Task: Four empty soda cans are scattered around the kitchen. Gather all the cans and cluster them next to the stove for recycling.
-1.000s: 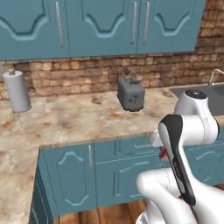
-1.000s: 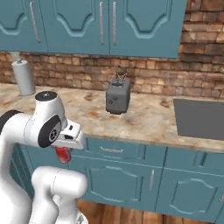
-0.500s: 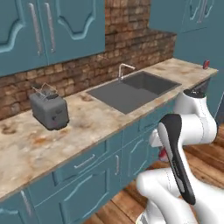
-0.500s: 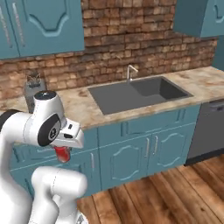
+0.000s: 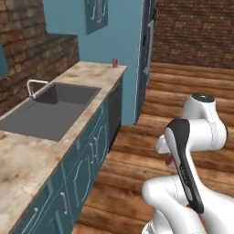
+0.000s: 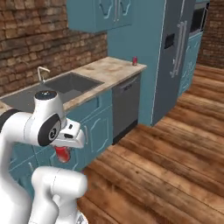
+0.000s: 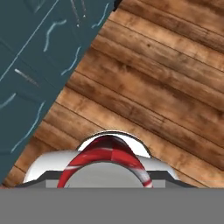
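Observation:
A red soda can (image 7: 106, 161) with a silver top sits in my gripper (image 6: 64, 149), which is shut on it and tucked low in front of the arm. The same can shows as a red patch (image 5: 169, 161) under the hand, above the wooden floor. A second red soda can (image 5: 115, 63) stands upright at the far end of the marble counter (image 5: 87, 75), near the tall blue wall; it is also the small red can (image 6: 134, 61) seen from the right. The stove is out of view.
A dark grey sink (image 5: 50, 107) with a faucet (image 5: 32, 86) is set in the counter. A dishwasher front (image 6: 126, 107) is under the counter's far end, and a tall fridge (image 6: 175, 61) stands past it. Open wooden floor (image 6: 166, 166) lies to the right. Blue cabinet doors (image 7: 30, 61) are close by.
The whole scene has swept sideways with the base: toaster and paper roll gave way to the sink, then to the counter's end and fridge. The arm keeps its pose with the can.

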Robot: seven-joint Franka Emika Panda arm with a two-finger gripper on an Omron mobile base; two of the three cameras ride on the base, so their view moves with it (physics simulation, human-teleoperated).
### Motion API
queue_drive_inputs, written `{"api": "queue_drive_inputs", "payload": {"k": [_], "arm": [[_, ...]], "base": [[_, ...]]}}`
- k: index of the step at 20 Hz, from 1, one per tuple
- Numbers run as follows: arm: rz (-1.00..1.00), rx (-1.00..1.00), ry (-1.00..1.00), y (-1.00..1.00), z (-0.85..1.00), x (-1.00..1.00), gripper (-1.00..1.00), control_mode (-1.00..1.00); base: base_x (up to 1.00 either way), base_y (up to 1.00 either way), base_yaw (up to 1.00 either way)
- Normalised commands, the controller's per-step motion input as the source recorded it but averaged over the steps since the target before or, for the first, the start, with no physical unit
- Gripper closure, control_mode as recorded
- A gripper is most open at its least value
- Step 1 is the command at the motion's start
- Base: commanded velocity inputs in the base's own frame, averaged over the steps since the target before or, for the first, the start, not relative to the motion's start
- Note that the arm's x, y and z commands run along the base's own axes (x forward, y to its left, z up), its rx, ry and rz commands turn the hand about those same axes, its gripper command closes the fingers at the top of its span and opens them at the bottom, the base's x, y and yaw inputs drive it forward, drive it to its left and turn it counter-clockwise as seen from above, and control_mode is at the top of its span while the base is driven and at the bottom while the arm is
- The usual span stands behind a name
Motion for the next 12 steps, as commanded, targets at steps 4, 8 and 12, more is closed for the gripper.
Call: {"api": "queue_drive_inputs", "payload": {"k": [4,8,12], "arm": [[0.00,0.00,0.00,0.00,0.00,0.00,1.00,1.00],[0.00,0.00,0.00,0.00,0.00,0.00,1.00,1.00],[0.00,0.00,0.00,0.00,0.00,0.00,1.00,1.00]], "base": [[0.00,-0.50,-0.84],[0.07,-0.48,-0.82],[0.91,-0.13,-0.54]]}}
